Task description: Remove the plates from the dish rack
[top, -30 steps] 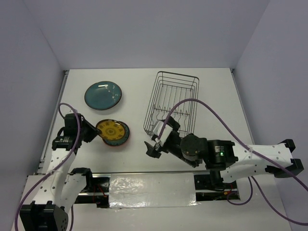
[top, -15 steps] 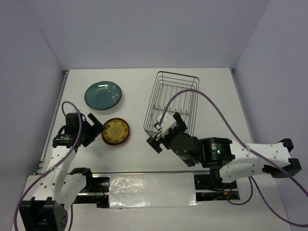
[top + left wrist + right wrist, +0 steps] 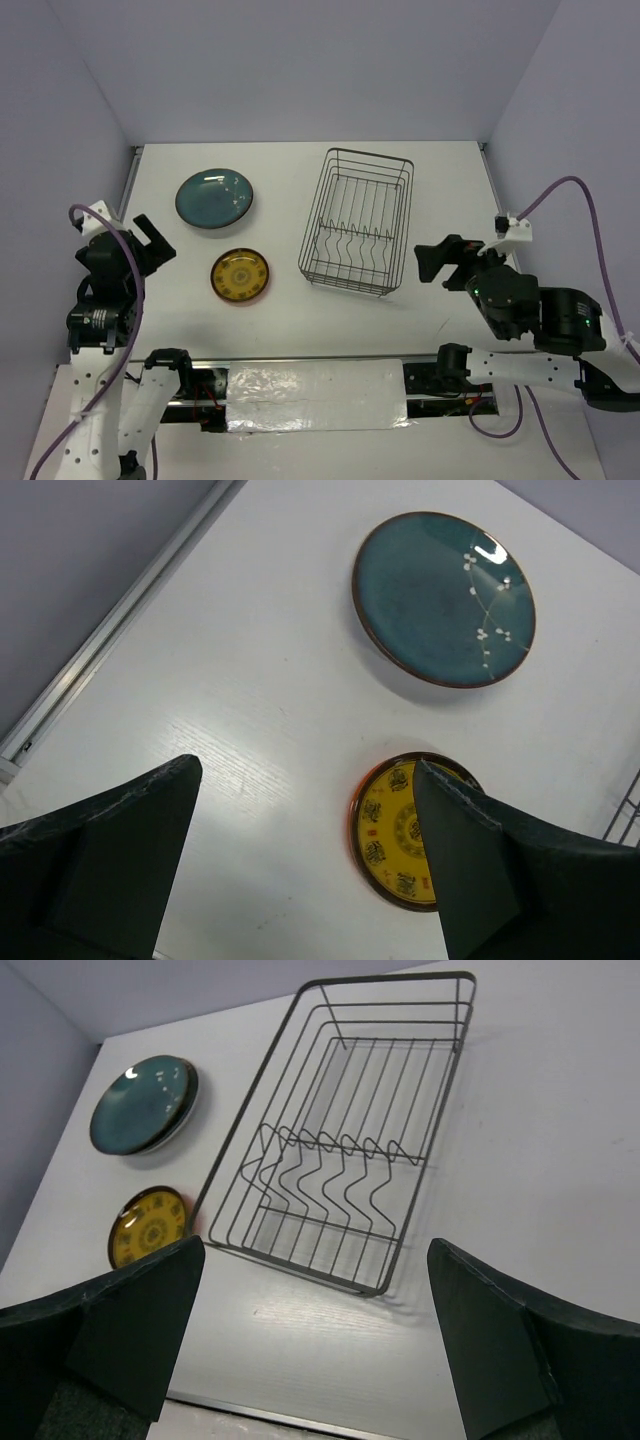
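Standing with its two fingers spread wide and gripping nothing, the left pincer (image 3: 152,237) hangs above the left edge of the white table (image 3: 280,170). In its wrist view the small yellow plate (image 3: 400,830), orange-rimmed with a dark pattern, lies on top of another plate on the table below. It sits just inside the pincer's right finger, which partly hides it, and the pincer does not touch it. Farther ahead of the same pincer, beyond the yellow plate and apart from it, the larger dark teal plate (image 3: 443,598) with a sprig of white blossoms also rests on top of another plate. The right pincer (image 3: 432,264) is likewise parted wide and holds nothing. It is off the table just to the right of the dish rack (image 3: 357,215), with its fingers pointing towards the rack's near right corner without touching it. Seen from that wrist, the rack stretches away ahead between the two fingers, with a row of upright wire prongs crossing its floor. Both stacks lie outside the rack on the table, on the side away from the right pincer, the yellow one nearer to it and the teal one farther. The rack stands between the two pincers, closer to the right one.
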`<state>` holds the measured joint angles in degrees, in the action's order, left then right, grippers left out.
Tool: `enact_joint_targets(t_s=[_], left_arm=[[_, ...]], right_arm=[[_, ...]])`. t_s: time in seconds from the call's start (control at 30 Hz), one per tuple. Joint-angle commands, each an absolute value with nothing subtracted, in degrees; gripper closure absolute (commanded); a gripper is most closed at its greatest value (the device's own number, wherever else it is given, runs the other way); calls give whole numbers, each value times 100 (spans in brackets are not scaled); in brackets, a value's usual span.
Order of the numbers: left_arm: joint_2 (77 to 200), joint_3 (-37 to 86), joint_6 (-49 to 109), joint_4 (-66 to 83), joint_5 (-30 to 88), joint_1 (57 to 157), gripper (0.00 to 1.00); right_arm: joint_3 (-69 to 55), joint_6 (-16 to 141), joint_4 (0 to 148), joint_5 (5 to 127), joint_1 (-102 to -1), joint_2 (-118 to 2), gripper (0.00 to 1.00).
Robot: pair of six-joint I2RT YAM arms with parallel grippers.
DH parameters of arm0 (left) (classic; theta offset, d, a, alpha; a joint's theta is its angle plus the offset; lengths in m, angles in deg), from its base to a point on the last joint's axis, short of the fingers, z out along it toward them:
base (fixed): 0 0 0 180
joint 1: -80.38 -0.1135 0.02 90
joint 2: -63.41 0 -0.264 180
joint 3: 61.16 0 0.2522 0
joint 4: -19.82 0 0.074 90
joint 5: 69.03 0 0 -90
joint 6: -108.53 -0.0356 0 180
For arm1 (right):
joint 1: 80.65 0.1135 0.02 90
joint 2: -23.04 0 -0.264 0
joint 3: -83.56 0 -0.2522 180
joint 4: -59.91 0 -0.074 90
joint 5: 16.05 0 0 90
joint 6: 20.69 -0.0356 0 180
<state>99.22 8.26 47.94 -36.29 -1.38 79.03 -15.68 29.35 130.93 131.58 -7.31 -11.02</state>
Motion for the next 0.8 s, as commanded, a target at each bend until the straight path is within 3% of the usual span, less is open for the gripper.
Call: enact_joint_targets(t_s=[0.0, 0.17, 0.77], left_arm=[[9516, 473, 4367, -3280, -330, 7915, 1], [9110, 261, 4138, -2875, 286, 7915, 0], [8960, 146, 4226, -2875, 339, 7994, 0]], right_arm=[[-1221, 1932, 14502, 13609, -753, -1212, 0], [-973, 1930, 15286, 13855, -753, -1168, 0], [-1254, 2097, 15102, 13811, -753, -728, 0]])
